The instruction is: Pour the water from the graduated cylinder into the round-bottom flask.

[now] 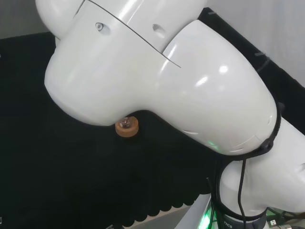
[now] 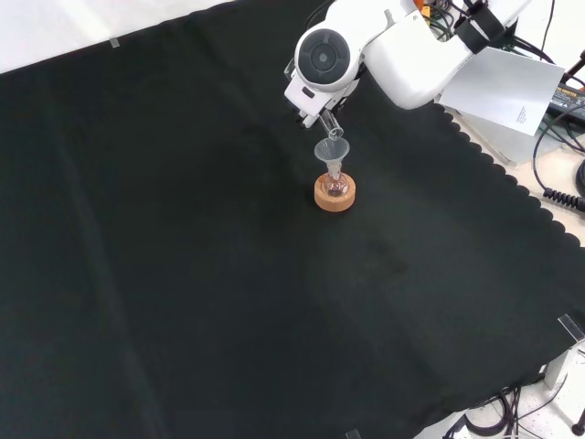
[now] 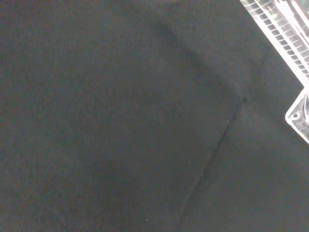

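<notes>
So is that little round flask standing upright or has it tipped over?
Upright. In the front view the flask sits in its cork ring with its neck pointing up and a funnel standing in it.

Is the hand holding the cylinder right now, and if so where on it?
Yes, but just where on it cannot be told. In the front view the arm's white link stands before the hand, above the funnel in the round-bottom flask on its cork ring.
</notes>
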{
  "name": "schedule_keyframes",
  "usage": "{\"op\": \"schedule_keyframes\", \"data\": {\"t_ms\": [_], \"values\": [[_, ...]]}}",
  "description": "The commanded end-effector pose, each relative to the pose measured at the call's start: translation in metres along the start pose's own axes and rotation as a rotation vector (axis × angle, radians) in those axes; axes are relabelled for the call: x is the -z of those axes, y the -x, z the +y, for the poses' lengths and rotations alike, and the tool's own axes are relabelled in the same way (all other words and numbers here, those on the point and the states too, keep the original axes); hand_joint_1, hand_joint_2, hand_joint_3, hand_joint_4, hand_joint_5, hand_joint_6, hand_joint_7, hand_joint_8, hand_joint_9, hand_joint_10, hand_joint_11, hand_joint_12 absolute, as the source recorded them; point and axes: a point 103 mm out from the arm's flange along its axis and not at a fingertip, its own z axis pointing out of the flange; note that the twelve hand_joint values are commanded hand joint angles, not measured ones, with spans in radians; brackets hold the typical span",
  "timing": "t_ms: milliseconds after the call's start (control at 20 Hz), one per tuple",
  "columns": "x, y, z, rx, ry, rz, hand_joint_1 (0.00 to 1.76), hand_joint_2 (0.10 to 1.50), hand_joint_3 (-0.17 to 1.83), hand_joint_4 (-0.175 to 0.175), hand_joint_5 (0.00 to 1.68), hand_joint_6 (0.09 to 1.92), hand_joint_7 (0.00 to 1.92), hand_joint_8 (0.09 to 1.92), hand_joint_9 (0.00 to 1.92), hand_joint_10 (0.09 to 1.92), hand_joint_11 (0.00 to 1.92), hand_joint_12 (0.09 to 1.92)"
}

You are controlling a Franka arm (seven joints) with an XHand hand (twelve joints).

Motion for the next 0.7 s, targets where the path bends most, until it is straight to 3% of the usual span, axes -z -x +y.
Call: {"op": "schedule_keyframes", "data": {"t_ms": [50, 700], "values": [[-0.0004, 0.0041, -0.0008, -0.010, -0.008, -0.010, 1.14, 1.16, 0.00, -0.175, 0.91, 1.13, 1.17, 0.39, 1.35, 0.09, 1.23, 0.74], [0.0032, 0.0044, -0.0039, -0.042, -0.009, -0.065, 1.14, 1.16, 0.00, -0.175, 0.91, 1.13, 1.17, 0.39, 1.35, 0.09, 1.22, 0.73]]}}
